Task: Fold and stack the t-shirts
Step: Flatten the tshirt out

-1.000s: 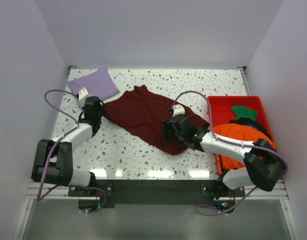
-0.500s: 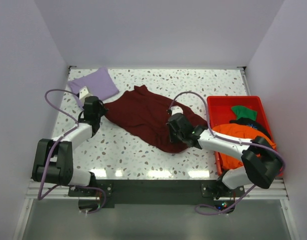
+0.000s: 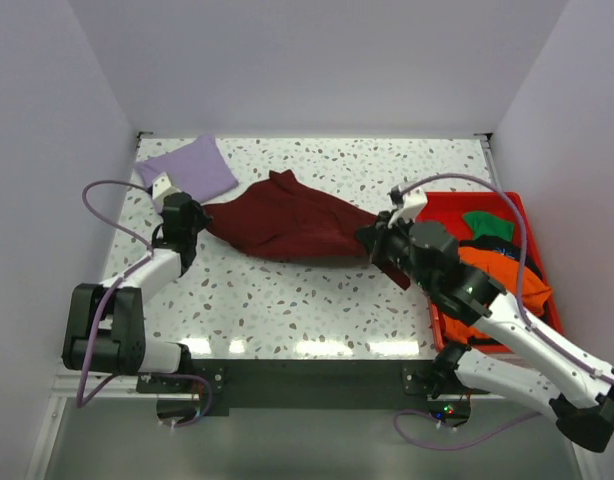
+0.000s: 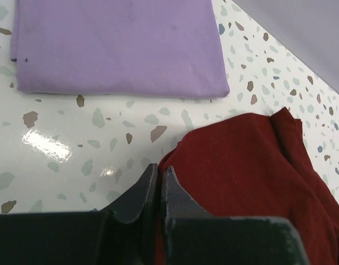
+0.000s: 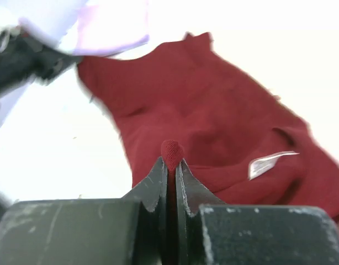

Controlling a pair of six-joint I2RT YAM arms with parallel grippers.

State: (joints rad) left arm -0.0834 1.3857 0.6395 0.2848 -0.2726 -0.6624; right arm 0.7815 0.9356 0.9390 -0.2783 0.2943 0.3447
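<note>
Holds a large dark maroon cloth t-shirt point(image 3: 287, 225) by two ends over a white speckled worktop point(image 3: 317, 300). Pinches its left edge in the left gripper point(image 3: 201, 214), fingers point(image 4: 150, 187) pressed together on the cloth, raised a little above the worktop. Grips the opposite end in the right gripper point(image 3: 372, 238), close to the left edge of a red plastic bin point(image 3: 439, 204). In the right wrist view, clamps a small nub of maroon cloth between fingers drawn tight together.

Stretches the shirt into a long band between the two grippers, widest around the middle, with a loose flap hanging below the right gripper. Shows a small white tag point(image 5: 269, 163) on the maroon cloth, to the right of the pinched nub in the right wrist view.

Has a folded lavender cloth t-shirt point(image 3: 187, 168) lying flat at the far left corner of the worktop, just beyond the left gripper and apart from the maroon edge, with bare worktop between them. Has an orange cloth t-shirt point(image 3: 502, 278) and a green cloth t-shirt point(image 3: 487, 224) inside the bin on the right, the green one farther back, the orange one partly behind the right arm.
</note>
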